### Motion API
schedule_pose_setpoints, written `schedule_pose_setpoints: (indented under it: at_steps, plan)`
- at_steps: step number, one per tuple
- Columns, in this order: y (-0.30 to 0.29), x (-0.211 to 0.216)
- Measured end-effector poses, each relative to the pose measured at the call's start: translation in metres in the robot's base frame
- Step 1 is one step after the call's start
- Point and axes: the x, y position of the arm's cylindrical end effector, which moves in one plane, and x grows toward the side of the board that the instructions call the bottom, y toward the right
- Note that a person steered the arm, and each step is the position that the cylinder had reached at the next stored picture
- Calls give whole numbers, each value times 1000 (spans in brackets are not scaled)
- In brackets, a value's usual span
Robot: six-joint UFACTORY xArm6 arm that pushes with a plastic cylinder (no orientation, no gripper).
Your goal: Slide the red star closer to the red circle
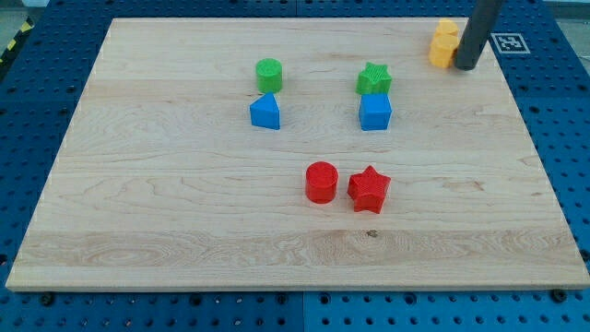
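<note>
1. While my tip (466, 66) rests at the view's top right corner of the board, the red star (370, 189) lies well apart from it, down in the lower middle of the board.
2. Just to the star's left, toward the view's left, sits the red circle (322, 182); the two are very near, with only a thin strip of wood showing between them.
3. My tip is the end of a plain dark rod with no jaws, so it has nothing to open or close and it grips nothing. It stands just beside the yellow block (444, 43), on that block's right; I cannot tell whether they touch, and the yellow block's shape is hard to make out.
4. The wooden board (166, 221) is pale with visible grain and lies on a blue perforated table (562, 138). A small black-and-white marker (506, 42) sits just off the board's top right edge.
5. Higher up the board, a green circle (268, 74) stands right above a blue triangle (265, 112), and a green star (373, 79) stands right above a blue cube (374, 112).
6. The red star is a bright, chunky five-pointed piece with ridged sides, lying flat, one point aimed toward the view's top.
</note>
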Motion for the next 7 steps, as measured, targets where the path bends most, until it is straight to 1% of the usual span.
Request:
schedule_pose_setpoints:
  at_steps: [2,3,4,5,6,7]
  plan:
    - [-2,5]
    - [-3,48]
    - [-40,52]
    - [-53,52]
    - [-53,59]
    - [-45,111]
